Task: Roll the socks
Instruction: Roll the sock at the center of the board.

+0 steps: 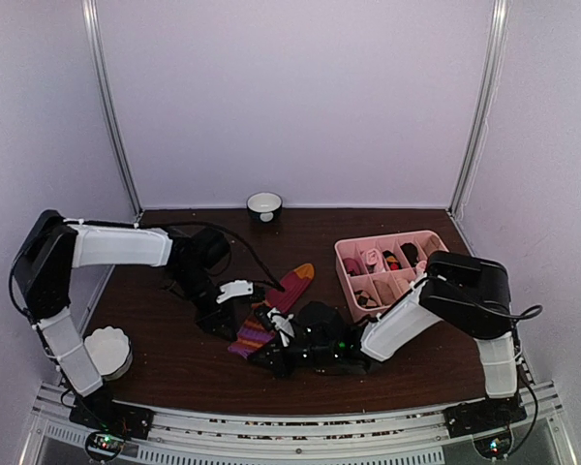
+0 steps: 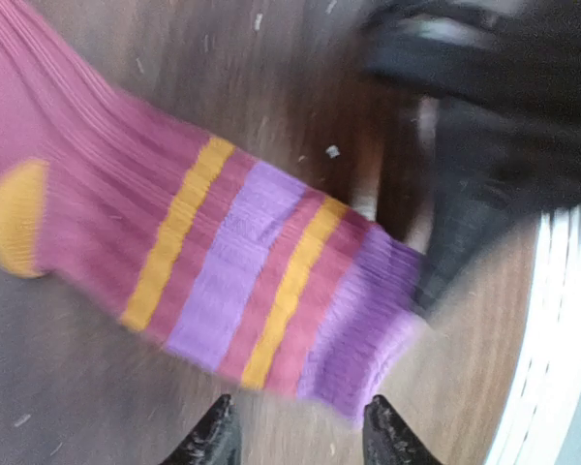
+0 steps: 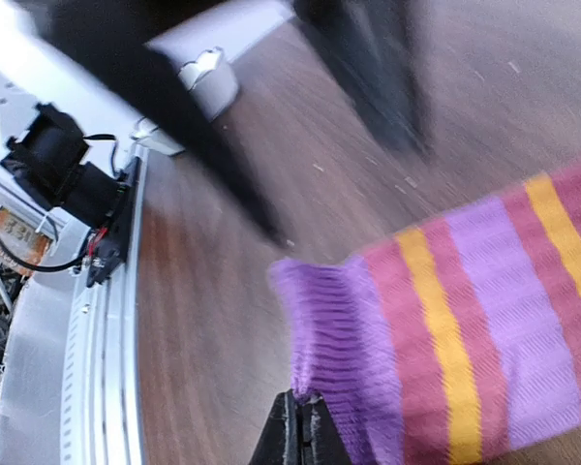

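Fingertips of the left gripper (image 2: 298, 441) are seen parted, with nothing held between them; the dark red sock (image 2: 223, 262) is spread on the table (image 1: 174, 363) just ahead of them, near the table's middle; its purple cuff edge is pinched by the right gripper (image 3: 298, 426), whose fingers are pressed fully together; 1 pink divided tray (image 1: 340, 263) is seen further right.

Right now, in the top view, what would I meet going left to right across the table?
white ridged dish → striped sock → pink tray. The bowl at the back lies within the sock's span, so it is left out.
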Robot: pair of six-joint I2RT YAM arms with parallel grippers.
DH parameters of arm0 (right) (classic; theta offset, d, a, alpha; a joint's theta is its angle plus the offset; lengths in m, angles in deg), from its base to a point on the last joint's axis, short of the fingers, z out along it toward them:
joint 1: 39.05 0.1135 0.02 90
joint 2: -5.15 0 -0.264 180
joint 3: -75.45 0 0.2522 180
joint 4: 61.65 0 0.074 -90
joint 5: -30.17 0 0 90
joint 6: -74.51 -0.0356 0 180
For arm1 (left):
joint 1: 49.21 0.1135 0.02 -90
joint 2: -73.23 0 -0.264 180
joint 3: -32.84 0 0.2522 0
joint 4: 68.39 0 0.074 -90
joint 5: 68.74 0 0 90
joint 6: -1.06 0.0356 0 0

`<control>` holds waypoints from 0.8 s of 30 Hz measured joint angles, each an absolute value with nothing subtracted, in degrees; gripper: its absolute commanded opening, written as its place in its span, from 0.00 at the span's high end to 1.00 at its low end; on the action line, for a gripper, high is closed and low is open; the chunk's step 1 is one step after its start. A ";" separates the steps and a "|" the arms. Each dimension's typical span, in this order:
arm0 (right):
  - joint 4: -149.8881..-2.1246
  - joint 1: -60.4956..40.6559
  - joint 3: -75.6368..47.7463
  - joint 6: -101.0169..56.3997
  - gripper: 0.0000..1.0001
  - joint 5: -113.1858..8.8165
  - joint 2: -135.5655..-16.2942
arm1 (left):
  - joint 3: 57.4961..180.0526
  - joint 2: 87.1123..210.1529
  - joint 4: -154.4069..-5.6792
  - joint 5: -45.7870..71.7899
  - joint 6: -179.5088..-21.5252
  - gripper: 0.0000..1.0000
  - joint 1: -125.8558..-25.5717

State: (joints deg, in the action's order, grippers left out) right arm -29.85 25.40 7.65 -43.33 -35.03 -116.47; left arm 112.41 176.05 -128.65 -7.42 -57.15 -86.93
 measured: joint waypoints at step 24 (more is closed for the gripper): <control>-44.34 22.21 5.55 -53.93 1.00 -30.20 -114.29 | 104.01 160.16 -124.95 -5.35 -46.13 0.43 -88.35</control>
State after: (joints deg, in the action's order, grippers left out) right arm -44.34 22.21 5.55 -53.93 -30.20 -114.29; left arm 104.01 160.16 -124.95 -5.35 -46.13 -88.35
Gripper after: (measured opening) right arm 0.009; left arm 0.679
